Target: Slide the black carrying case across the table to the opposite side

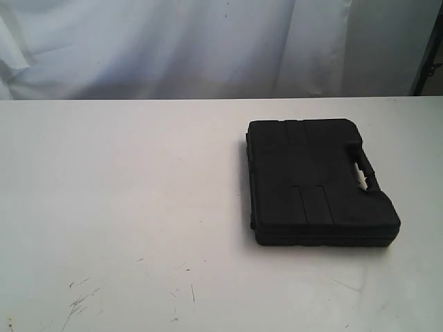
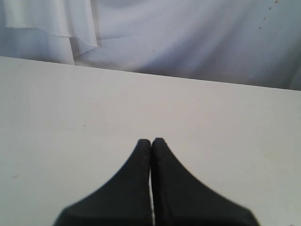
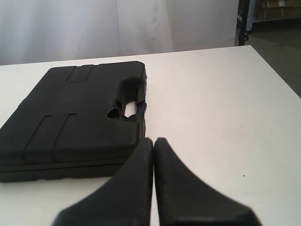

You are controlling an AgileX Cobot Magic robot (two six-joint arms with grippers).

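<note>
Case (image 1: 318,181) recorded lying flat on the table (image 1: 124,207), right of the middle in the exterior view and nearer the far edge than the near one; lid closed, moulded ribs seen running across the top face. Handle slot (image 1: 361,169) noted along the edge turned toward the right side of that view; white tabletop is visible through the cut-out. A white cloth backdrop (image 1: 173,41) is hung behind the far table edge; thin dark scratches (image 1: 79,301) are marked on the near left part of the surface, well apart from the case.

Left gripper (image 2: 151,141): fingers (image 2: 131,188) pressed together tip to tip, nothing held between them; only bare tabletop and backdrop are seen ahead of it in the left wrist view.

Right gripper (image 3: 154,140): likewise clenched, the two black fingers (image 3: 188,193) meeting along a thin seam, nothing grasped. In the right wrist view the case is seen just beyond and to one side of the tips, handle-slot edge nearest the gripper; one finger overlaps the near corner of the case in the picture, but whether it touches cannot be told. The far right table corner is seen beyond the case, with a dark metal rack (image 3: 247,19) behind it.
</note>
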